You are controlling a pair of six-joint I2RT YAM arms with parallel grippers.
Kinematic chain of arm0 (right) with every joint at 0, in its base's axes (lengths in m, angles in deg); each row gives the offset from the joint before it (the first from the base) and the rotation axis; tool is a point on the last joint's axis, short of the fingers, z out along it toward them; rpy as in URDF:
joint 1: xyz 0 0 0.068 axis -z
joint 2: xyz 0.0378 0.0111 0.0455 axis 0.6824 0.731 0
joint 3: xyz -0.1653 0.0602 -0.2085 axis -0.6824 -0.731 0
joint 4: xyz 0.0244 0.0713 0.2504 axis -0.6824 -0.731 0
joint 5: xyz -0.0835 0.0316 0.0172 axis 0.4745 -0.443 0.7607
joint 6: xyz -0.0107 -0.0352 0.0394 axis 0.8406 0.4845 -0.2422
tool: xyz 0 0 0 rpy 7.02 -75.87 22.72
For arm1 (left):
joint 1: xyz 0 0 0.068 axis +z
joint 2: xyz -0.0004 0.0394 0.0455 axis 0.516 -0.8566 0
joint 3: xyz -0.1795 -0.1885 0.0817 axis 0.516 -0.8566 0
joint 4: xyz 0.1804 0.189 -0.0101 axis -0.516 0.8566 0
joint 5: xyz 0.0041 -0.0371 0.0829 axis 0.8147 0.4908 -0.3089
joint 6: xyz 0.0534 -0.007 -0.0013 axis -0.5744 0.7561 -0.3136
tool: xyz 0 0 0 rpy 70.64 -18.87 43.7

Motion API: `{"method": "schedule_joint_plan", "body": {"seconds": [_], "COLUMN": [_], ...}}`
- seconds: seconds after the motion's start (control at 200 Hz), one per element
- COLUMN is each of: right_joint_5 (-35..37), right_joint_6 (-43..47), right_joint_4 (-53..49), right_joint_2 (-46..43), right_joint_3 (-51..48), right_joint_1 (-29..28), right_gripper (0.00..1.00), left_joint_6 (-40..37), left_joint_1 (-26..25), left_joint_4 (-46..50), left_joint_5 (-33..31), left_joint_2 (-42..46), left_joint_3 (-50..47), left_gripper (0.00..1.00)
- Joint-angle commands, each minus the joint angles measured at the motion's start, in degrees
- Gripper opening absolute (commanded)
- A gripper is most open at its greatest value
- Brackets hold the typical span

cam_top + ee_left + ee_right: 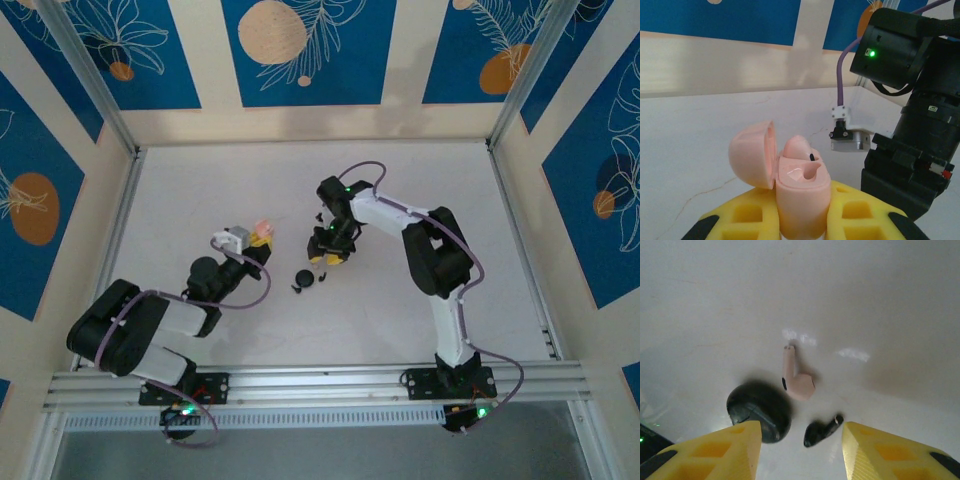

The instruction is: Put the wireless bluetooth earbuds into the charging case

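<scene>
White table (180, 200), fenced by blue-and-cream patterned wall panels (300, 50), carries the work near its middle. Left gripper (800, 220) is clenched on a pale pink rounded plastic charging case (802, 195), held upright between its yellow foam fingers (750, 217) with the lid swung open to the left. A seated pale pink earbud (799, 147) occupies one socket; the neighbouring socket is open. Right gripper (799, 440) hangs released over the table's middle, fingers spread, grasping nothing. Below it on the table lie a loose pale pink stemmed earbud (796, 382), a small black earbud (821, 432) just beside it, and a round black case (760, 411) near both.
</scene>
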Motion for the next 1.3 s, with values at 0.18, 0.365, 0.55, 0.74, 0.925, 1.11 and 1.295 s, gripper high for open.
{"method": "schedule_joint_plan", "body": {"seconds": [0.18, 0.365, 0.55, 0.74, 0.925, 1.11, 1.295], "right_joint_5": [1.45, 2.62, 5.65, 9.64, 9.86, 9.46, 8.97], "right_joint_6": [2.28, 3.17, 3.88, 5.05, 4.46, 3.54, 2.70], "right_joint_4": [-4.68, -6.18, -7.09, -8.02, -5.77, -3.39, -1.59], "right_joint_2": [6.02, 8.44, 8.91, 6.99, 2.29, -3.12, -8.27], "right_joint_3": [6.56, 8.38, 8.12, 6.99, 1.27, -6.00, -13.82], "right_joint_1": [-1.61, -2.25, -2.66, -2.31, -0.03, 2.62, 4.26], "right_gripper": [0.44, 0.41, 0.35, 0.29, 0.26, 0.25, 0.25], "left_joint_6": [-0.44, -1.01, -1.36, -1.31, -1.28, -1.38, -2.31], "left_joint_1": [1.57, 1.91, 2.01, 2.01, 2.01, 2.01, 1.97], "left_joint_4": [2.43, 4.67, 6.28, 7.45, 9.01, 10.75, 13.04], "left_joint_5": [0.90, 1.60, 1.91, 2.99, 4.24, 5.22, 7.91], "left_joint_2": [2.55, 3.47, 3.82, 3.97, 4.38, 4.88, 4.80], "left_joint_3": [0.51, 1.14, 1.64, 2.31, 3.08, 3.82, 5.18], "left_gripper": [0.12, 0.12, 0.12, 0.12, 0.12, 0.12, 0.11]}}
